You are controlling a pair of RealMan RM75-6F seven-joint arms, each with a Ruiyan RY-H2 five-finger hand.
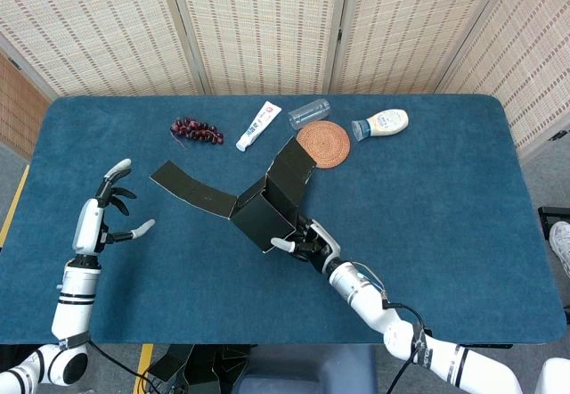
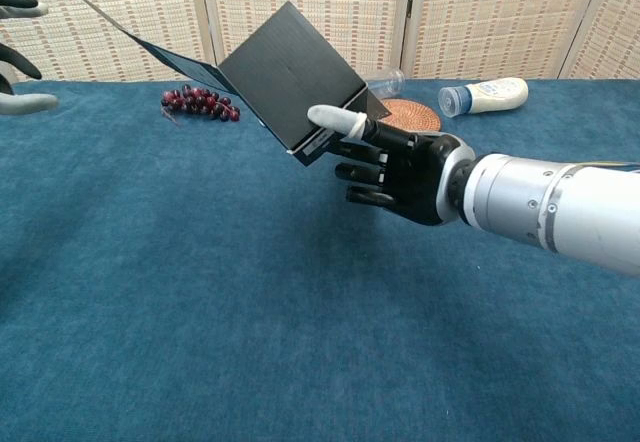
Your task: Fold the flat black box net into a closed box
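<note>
Black cardboard box net (image 1: 267, 205), half-folded, pinched aloft by our right hand (image 1: 307, 242); its long flap reaches toward our open, empty left hand (image 1: 107, 216).

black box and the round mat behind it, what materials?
Box: looks like thin matte card or paperboard; flat panels hinge at creased folds and a pale cut edge shows. Right hand holds it. Mat: looks like woven straw or rattan, tan, with concentric coiled rings. Neither is certain.
</note>
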